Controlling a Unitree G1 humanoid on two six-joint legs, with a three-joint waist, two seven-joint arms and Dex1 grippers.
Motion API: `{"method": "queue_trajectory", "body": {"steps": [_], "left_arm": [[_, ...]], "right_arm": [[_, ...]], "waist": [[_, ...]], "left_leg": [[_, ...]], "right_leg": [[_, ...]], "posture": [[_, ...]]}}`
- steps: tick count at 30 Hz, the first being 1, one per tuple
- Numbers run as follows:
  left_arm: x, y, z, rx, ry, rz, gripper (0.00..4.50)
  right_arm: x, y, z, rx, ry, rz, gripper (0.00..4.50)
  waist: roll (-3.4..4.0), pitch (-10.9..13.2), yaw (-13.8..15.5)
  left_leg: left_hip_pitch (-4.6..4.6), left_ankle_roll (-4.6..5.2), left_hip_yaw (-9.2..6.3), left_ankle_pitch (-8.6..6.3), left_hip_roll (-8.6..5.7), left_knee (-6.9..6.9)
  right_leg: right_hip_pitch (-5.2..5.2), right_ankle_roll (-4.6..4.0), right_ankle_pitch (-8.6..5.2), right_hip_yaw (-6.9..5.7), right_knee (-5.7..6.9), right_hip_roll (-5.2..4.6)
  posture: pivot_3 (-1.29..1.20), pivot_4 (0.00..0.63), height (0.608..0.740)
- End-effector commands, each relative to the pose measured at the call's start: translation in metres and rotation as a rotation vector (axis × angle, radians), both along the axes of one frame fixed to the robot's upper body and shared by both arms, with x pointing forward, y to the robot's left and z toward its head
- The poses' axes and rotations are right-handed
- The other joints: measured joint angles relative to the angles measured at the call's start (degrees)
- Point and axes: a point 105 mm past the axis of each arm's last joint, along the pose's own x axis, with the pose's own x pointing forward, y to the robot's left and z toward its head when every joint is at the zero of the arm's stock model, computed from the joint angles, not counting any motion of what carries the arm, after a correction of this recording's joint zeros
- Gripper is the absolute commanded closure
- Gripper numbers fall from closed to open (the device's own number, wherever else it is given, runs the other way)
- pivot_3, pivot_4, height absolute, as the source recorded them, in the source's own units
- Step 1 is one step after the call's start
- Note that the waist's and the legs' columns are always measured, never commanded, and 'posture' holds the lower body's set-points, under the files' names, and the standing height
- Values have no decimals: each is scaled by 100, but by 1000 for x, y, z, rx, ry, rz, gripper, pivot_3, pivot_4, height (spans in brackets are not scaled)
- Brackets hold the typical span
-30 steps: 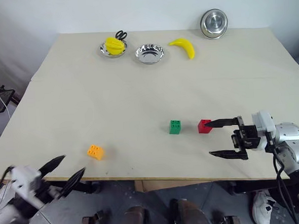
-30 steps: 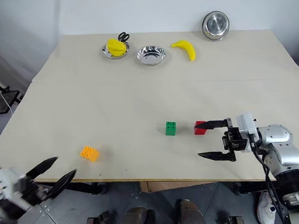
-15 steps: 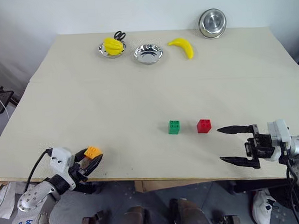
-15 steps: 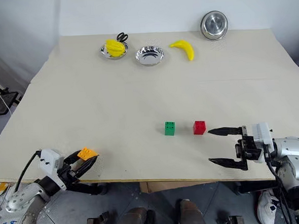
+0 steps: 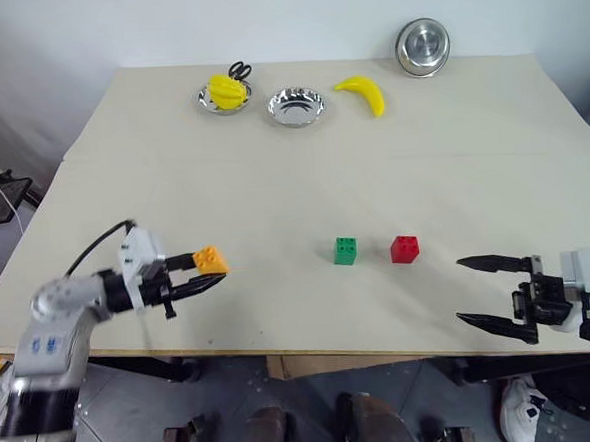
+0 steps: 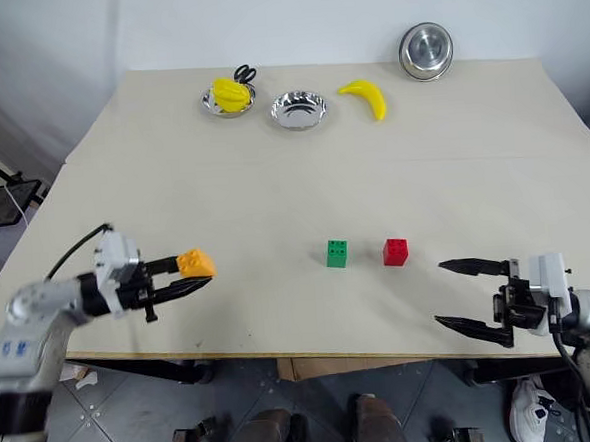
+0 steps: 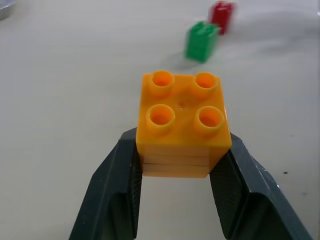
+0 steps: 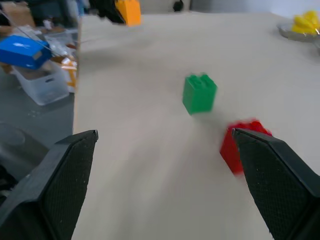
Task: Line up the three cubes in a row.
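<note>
At tabletop's (image 5: 273, 182) far edge: small steel bowl (image 5: 225, 95) filled with yellow fruit; neighbouring steel bowl (image 5: 295, 106) empty. Left pincer (image 5: 200, 274) clamped on orange-yellow studded plastic cube (image 5: 210, 258); right pincer (image 5: 477, 290) spread apart.

Table (image 5: 273, 182) layout: two cubes side by side near the front edge, centre-right, a gap between them, left one (image 5: 345, 250), right one (image 5: 405, 248). Third cube (image 5: 210, 259) well to their left, clamped in the left gripper (image 5: 206, 270), roughly level with them. Right gripper (image 5: 475, 291) right of the pair, nearer the front edge, apart from them. At the far edge: fruit in a bowl (image 5: 225, 92), empty bowl (image 5: 295, 106) to its right, then banana (image 5: 360, 94), then a round dish (image 5: 423, 47).
</note>
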Motion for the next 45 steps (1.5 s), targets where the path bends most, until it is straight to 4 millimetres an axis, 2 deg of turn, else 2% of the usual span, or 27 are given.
{"method": "queue_trajectory", "body": {"steps": [1,5,11,17,23,27,35,37,44,45], "left_arm": [[27,-37,-3,85,-6,-194,2997],[52,-71,-4,123,-8,-289,2997],[66,-93,-17,186,37,-338,2997],[68,-98,-26,229,47,-343,2997],[69,-91,-31,251,57,-323,2997],[71,-86,-32,276,44,-299,2997],[78,-88,-27,257,45,-255,2997],[77,-88,-27,257,50,-259,2240],[80,-81,-30,273,24,-225,190],[80,-79,-30,275,21,-219,17]], "right_arm": [[-13,-12,9,-32,-26,-12,0],[-22,-12,11,-26,-36,-47,0],[-38,-6,13,-15,-24,-86,0],[-46,0,13,-5,-22,-109,0],[-47,0,13,-5,-21,-113,0],[-44,1,14,-4,-24,-106,0],[-40,5,13,-1,-29,-91,0],[-40,6,13,0,-29,-90,0],[-38,10,12,7,-29,-87,0],[-38,10,11,8,-29,-86,0]], "waist": [[1,0,46],[-6,2,12],[-22,12,-53],[-32,17,5],[-32,17,9],[-33,17,-1],[-33,17,-8],[-33,17,-9],[-33,17,-8],[-33,17,-9]], "left_leg": [[-1,1,-3,0,-3,0],[-8,2,5,1,-7,5],[-24,-1,16,1,-2,0],[-22,0,14,5,-4,14],[-23,1,11,4,-5,14],[-22,0,11,5,-5,14],[-19,-2,11,7,-5,15],[-19,-2,12,7,-5,15],[-19,-2,11,7,-6,20],[-20,-2,11,7,-6,20]], "right_leg": [[1,5,2,-3,2,-1],[-7,20,11,-3,2,1],[-31,23,11,-6,24,11],[-25,25,12,0,13,4],[-27,25,12,-1,13,3],[-27,25,12,-1,17,3],[-27,25,12,-2,23,3],[-27,25,12,-2,25,3],[-26,25,12,-2,28,3],[-26,25,12,-2,28,3]], "posture": [[0,150,740],[0,150,740],[0,150,740],[0,150,740],[0,150,740],[0,150,740],[0,150,740],[0,150,740],[0,150,740],[0,150,740]]}}
